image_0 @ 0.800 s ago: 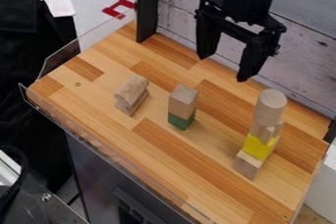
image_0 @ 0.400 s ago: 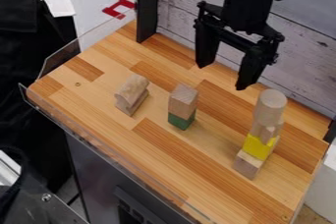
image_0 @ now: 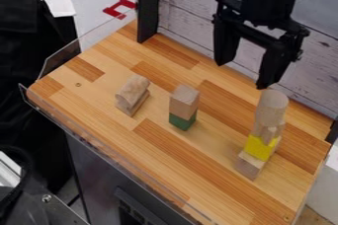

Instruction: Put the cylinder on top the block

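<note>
Camera view. The cylinder (image_0: 272, 105) is standing upright at the right, crowning a stack: a notched wooden piece (image_0: 269, 131) is sitting under it, then a yellow block (image_0: 260, 146), then a plain block (image_0: 249, 165) resting on the tabletop (image_0: 178, 157). Upright, it is offering its curved sides to a grasp from above. The end effector (image_0: 243, 75) is hanging at the far right, its 2 fingers spread wide with nothing between them; presumably it is being kept open and high so as to be clearing the stack before a grasp. Near the middle, a wooden block (image_0: 184, 100) is sitting squarely on a green block (image_0: 182, 121); its flat top is probably serving as the target. A round-topped wooden piece (image_0: 133, 92) is lying farther left, apart from both stacks.

Hidden or unclear: the view's top edge is cutting off the upper arm. The right-hand fingertip is appearing just above the cylinder's top, but the slanted view is leaving their separation in depth uncertain. The notched piece's full shape is proving hard to read, as is its contact with the cylinder. The far faces of both stacks are facing away, unseen. Whether the round-topped piece is comprising 1 part or 2 is remaining undetermined.
</note>
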{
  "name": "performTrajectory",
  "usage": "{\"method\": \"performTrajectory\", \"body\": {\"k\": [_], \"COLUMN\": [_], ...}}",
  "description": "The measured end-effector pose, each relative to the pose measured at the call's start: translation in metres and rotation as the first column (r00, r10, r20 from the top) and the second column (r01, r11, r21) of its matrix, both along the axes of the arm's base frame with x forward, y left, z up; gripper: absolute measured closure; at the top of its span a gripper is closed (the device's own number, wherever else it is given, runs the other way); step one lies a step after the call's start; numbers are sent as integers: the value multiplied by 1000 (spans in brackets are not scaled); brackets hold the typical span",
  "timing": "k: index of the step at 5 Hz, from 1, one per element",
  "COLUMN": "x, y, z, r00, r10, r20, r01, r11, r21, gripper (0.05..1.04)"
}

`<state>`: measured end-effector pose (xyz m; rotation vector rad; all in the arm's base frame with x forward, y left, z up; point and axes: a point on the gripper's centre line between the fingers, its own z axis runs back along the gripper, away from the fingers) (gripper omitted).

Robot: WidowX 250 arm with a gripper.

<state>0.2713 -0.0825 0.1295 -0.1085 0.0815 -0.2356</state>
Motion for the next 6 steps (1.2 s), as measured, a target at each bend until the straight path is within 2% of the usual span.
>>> {"method": "performTrajectory", "body": {"k": [1, 3, 5, 6], "x": [-1, 5, 6, 8], "y": [-17, -37, -38, -39], "z": [2, -22, -33, -39], "r00": [999, 997, 995, 994], "r10": [-31, -59, -32, -22], "r20": [24, -39, -97, -106], "r01": [32, 60, 35, 24], "r11": [999, 998, 999, 1000], "r21": [-43, 0, 20, 21], "gripper": [85, 85, 85, 119]}}
